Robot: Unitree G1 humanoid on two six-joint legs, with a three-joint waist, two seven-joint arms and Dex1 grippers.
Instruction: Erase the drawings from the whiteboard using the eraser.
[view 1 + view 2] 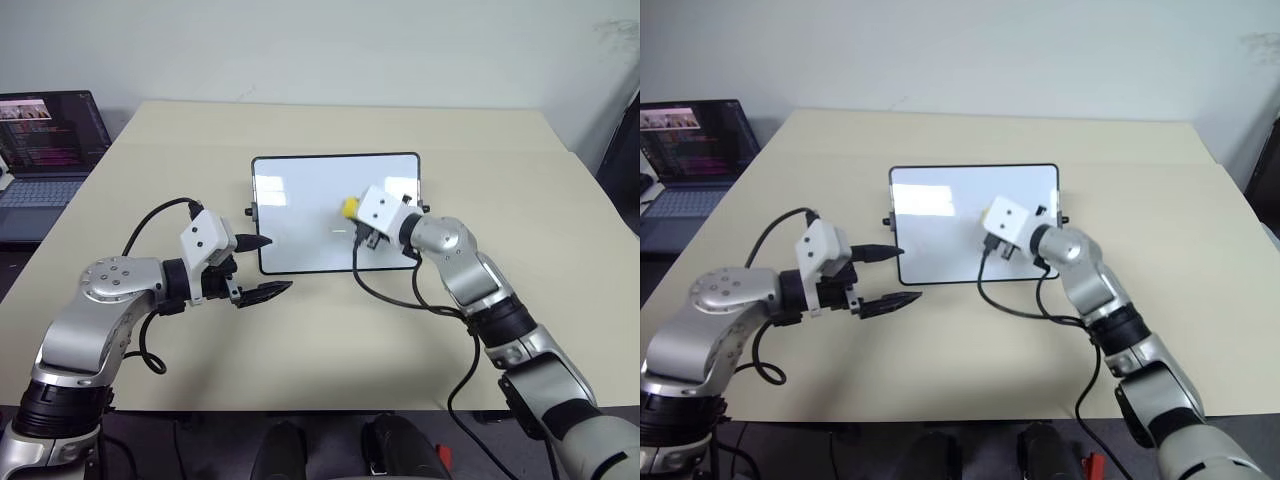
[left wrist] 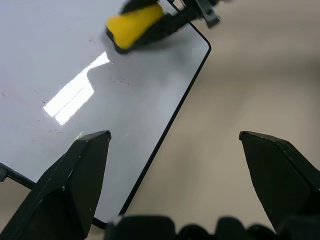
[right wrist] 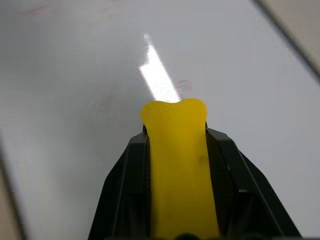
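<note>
The whiteboard [image 1: 300, 225] lies flat on the tan table in front of me. My right gripper [image 1: 356, 212] hovers over the board's right half, shut on the yellow eraser [image 1: 351, 206]. In the right wrist view the eraser [image 3: 177, 165] sits squeezed between the two black fingers [image 3: 122, 185], its tip low over the glossy board [image 3: 75, 100]. Faint red traces of the drawings [image 3: 183, 85] show just past the tip, with another pale smear [image 3: 34, 9] farther off. My left gripper [image 1: 278, 264] is open at the board's near left corner, holding nothing.
A dark open laptop [image 1: 45, 150] stands off the table's left side. Black cables [image 1: 400, 295] trail from both wrists over the table. Bare tabletop [image 1: 330, 340] lies between the board and the near edge.
</note>
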